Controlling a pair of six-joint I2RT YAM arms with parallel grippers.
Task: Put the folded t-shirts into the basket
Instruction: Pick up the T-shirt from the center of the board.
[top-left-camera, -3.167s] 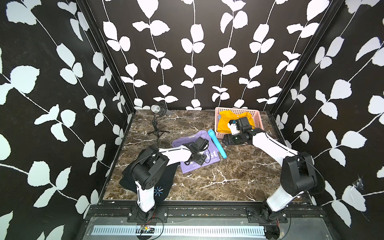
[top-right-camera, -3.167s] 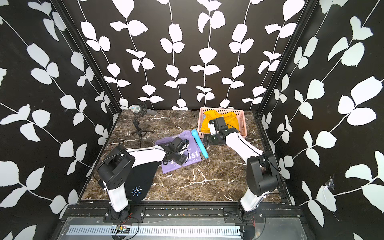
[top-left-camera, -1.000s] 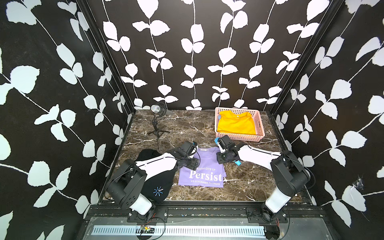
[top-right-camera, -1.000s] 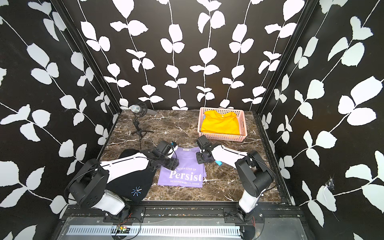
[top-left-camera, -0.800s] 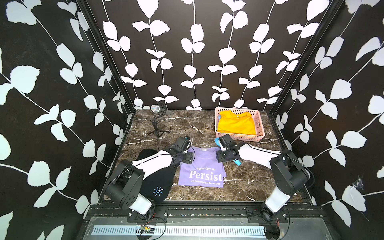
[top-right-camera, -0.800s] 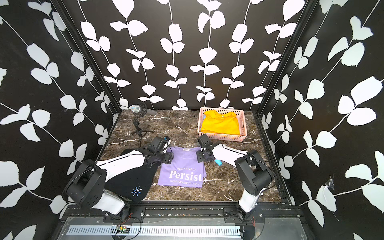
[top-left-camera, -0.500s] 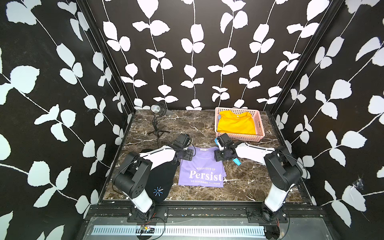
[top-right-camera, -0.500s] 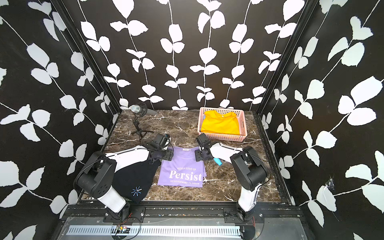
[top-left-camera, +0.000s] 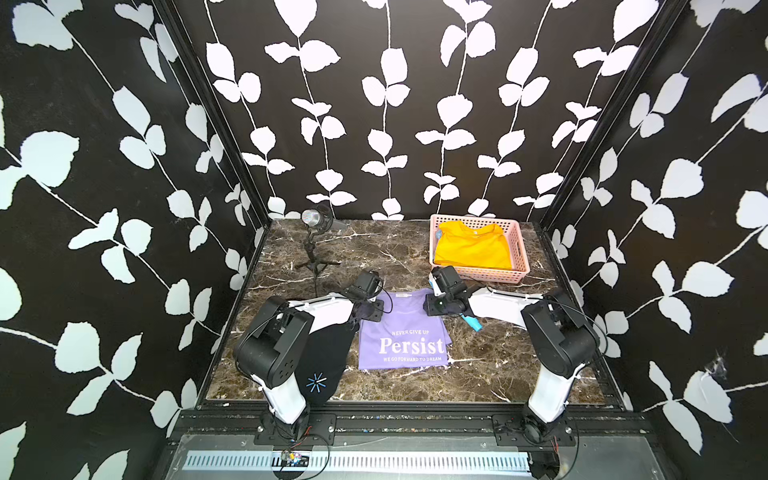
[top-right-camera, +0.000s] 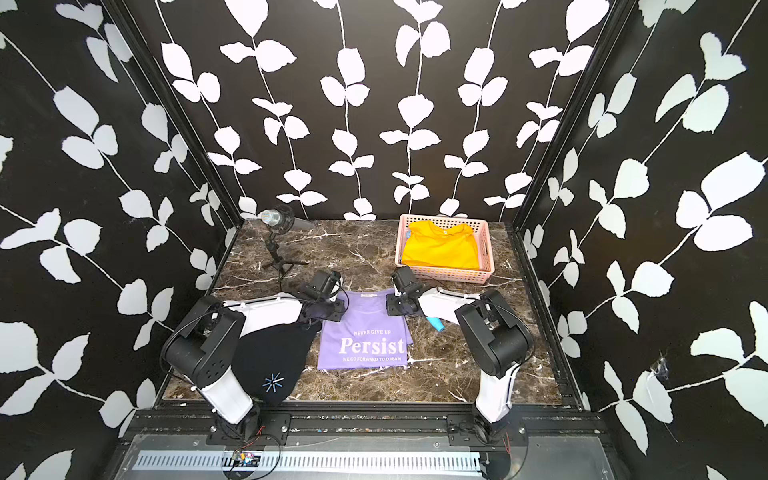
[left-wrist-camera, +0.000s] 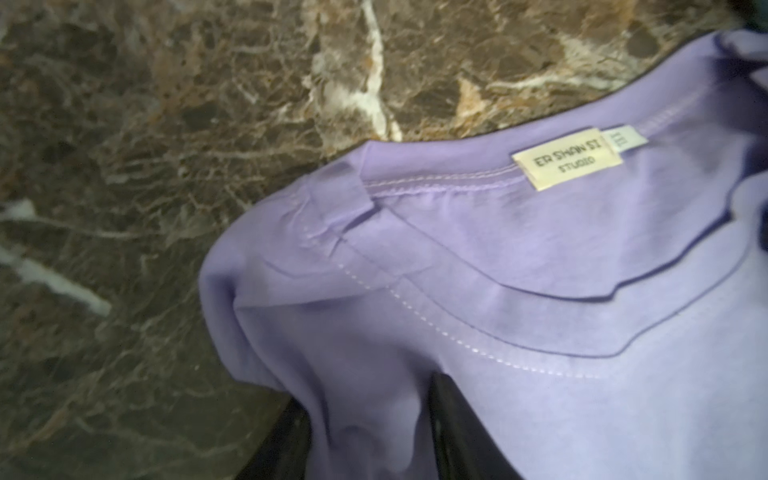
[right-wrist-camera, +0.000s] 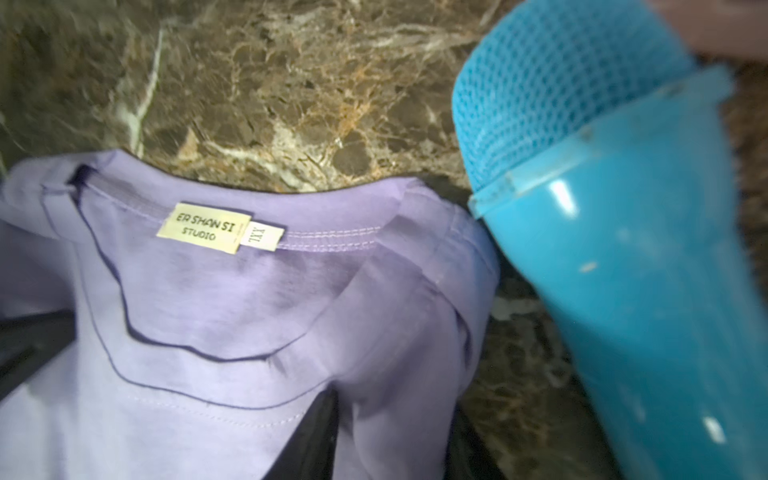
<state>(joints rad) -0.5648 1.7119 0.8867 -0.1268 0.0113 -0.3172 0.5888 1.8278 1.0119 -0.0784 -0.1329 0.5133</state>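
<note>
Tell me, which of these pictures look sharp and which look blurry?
Both top views are sharp: the lilac t-shirt print reads clearly. Left wrist view: marble table smeared, neck label legible. Right wrist view: blue toy microphone soft, too close.

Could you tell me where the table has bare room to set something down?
Bare marble lies between the tripod microphone and the basket, and in front between the lilac shirt and the right arm's base. Crowded: the shirt's collar, where left hand and right hand grip, beside the blue microphone.
</note>
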